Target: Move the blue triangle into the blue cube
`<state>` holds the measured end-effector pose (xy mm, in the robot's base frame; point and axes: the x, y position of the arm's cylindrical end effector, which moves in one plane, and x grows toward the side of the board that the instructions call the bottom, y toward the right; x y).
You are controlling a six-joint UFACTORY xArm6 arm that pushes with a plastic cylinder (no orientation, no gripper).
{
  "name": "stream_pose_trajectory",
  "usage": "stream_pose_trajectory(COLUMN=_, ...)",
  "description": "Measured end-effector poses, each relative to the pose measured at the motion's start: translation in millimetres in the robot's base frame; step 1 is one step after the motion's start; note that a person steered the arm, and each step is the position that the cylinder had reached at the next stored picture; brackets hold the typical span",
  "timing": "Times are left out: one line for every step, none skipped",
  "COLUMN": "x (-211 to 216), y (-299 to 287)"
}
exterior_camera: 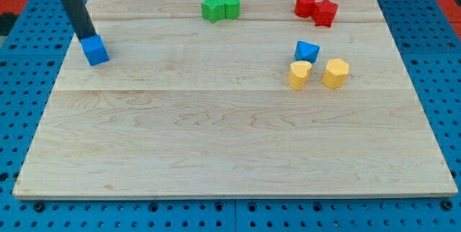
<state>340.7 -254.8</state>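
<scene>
The blue cube [95, 50] sits near the board's left edge, toward the view's top. My tip [87, 38] rests right at the cube's upper left corner, touching or nearly touching it. The blue triangle [307, 50] lies far to the view's right, just above two yellow blocks. The rod leans up to the view's top left corner.
A yellow heart-like block [300, 74] and a yellow hexagon [335, 73] lie just below the blue triangle. Two green blocks [221, 7] sit at top centre. Two red blocks [316, 8] sit at top right. The wooden board [230, 153] lies on blue pegboard.
</scene>
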Motion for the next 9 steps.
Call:
stream_pose_trajectory(x=2, y=0)
stream_pose_trajectory(x=-21, y=94)
stream_pose_trajectory(x=-28, y=214)
stream_pose_trajectory(x=-26, y=318)
stream_pose_trajectory(x=-17, y=400)
stream_pose_trajectory(x=24, y=393)
stream_pose_trajectory(x=29, y=314)
stream_pose_trajectory(x=22, y=294)
stream_pose_trajectory(x=27, y=363)
